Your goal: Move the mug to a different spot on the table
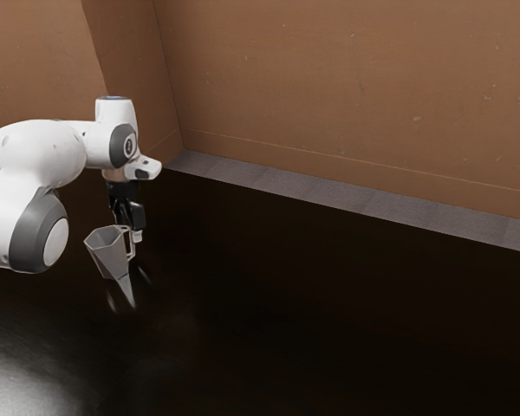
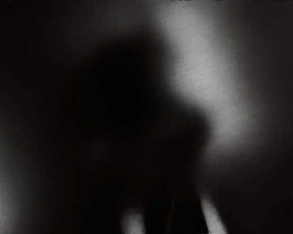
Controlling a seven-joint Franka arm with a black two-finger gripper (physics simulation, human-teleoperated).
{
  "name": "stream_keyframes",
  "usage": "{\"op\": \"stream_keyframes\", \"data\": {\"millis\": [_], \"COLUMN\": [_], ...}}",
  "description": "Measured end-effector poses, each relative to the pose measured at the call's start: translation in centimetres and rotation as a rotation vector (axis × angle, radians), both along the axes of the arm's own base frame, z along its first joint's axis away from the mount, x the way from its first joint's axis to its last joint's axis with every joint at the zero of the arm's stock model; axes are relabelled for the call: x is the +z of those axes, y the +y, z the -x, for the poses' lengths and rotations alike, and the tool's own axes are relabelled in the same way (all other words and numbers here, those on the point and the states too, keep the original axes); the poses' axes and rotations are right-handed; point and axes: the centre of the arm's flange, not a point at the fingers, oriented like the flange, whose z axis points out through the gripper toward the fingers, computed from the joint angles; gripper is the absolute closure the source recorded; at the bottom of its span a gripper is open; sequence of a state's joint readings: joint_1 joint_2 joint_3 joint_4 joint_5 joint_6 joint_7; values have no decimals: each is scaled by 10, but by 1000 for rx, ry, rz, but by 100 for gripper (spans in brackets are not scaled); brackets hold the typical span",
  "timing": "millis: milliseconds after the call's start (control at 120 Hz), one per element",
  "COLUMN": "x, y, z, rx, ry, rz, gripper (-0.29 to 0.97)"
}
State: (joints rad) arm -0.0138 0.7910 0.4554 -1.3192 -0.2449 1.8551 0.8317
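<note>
The white arm [image 1: 35, 173] is reaching in from the exterior view's left, and its black gripper [image 1: 128, 227] is pointing down over the dark glossy table [image 1: 329, 303]. The grey mug [image 1: 107, 247], tapering toward its base, is sitting right against the gripper at about seven o'clock from it, near the table's nine o'clock edge. Whether the gripper is clamped on the mug, I cannot tell. The brown wall [image 1: 347, 87] is standing at twelve o'clock. In the wrist view a dark blur [image 2: 136, 146] is lying just under the hand.
</note>
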Motion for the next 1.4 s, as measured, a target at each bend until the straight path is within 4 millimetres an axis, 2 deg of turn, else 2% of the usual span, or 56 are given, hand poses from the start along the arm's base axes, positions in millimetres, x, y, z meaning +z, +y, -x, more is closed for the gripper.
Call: {"op": "stream_keyframes", "data": {"millis": [133,325,817,1058,1400], "x": [0,-5,-6,-6,-5], "y": [-2,8,0,3,4], "z": [0,9,7,10,11], "rx": [13,59,110,143,169], "ry": [-18,-13,-13,5,10], "rz": [42,73,93,86,76], "gripper": [0,0,0,0,46]}}
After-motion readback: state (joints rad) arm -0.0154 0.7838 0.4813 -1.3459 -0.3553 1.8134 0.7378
